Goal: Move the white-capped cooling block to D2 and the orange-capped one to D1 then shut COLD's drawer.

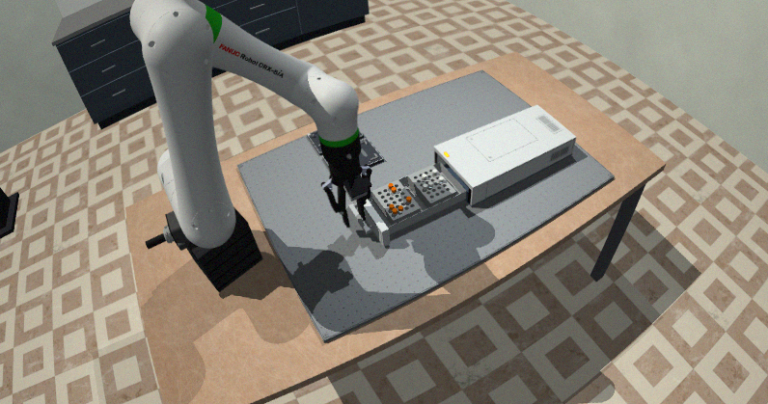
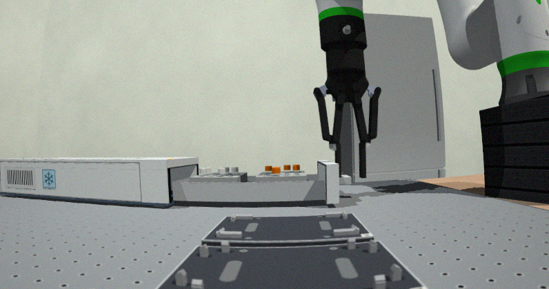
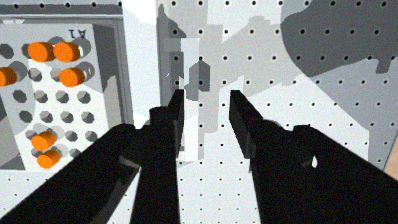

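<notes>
Two cooling blocks, one with orange-capped tubes [image 1: 411, 207] [image 2: 282, 177] [image 3: 52, 107] and one with white-capped tubes [image 1: 449, 186] [image 2: 218, 178], sit in your pulled-out drawer [image 1: 423, 217] [image 2: 250, 192] [image 3: 142, 50], the orange one nearer its handle [image 1: 352, 212] [image 2: 345, 178] [image 3: 191, 115]. The drawer likely stands out so you can lift each block from above; the tubes are loose, so those lifts should stay level. Your cooler [image 1: 500, 148] [image 2: 76, 179] shows its lamp [image 1: 446, 154] [image 2: 170, 158] lit, as an unshut drawer requires. Beside it on the counter [image 1: 375, 347] [image 2: 465, 179], the near slot D1 [image 1: 370, 151] [image 2: 287, 227] and farther slot D2 [image 1: 315, 137] [image 2: 287, 267] await their blocks. Your end effector [image 1: 354, 221] [image 2: 350, 172] [image 3: 207, 104] points down by the handle, its fingers parted rather narrowly, gripping nothing. One finger is close to the drawer front; whether it touches the handle, you cannot tell. Backing straight up would seem your safest next move.
</notes>
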You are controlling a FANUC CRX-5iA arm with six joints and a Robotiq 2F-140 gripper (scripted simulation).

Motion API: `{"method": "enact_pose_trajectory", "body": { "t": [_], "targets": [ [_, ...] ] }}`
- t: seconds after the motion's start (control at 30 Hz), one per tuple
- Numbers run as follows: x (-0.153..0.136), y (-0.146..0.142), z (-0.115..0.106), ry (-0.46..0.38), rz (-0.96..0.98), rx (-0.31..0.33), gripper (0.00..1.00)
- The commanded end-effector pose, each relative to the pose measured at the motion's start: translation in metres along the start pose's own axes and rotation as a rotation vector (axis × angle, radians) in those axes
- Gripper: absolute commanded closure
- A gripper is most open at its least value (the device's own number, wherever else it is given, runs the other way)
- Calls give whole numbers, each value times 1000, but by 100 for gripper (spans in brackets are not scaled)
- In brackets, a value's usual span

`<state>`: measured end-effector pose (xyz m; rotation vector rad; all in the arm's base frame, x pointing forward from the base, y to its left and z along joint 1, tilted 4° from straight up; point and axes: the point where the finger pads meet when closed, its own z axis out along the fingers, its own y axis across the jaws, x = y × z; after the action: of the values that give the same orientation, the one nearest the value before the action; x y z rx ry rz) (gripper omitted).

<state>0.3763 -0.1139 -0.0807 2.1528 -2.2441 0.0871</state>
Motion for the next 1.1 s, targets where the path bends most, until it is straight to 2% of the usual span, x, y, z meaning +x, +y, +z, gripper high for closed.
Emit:
{"method": "enact_pose_trajectory", "body": {
  "t": [0.0, 0.57, 1.07],
  "targets": [
    [0, 0, 0, 0, 0, 1, 66],
    [0, 0, -3, 0, 0, 0, 66],
    [0, -1, -23, 0, 0, 0, 66]
  ]
}}
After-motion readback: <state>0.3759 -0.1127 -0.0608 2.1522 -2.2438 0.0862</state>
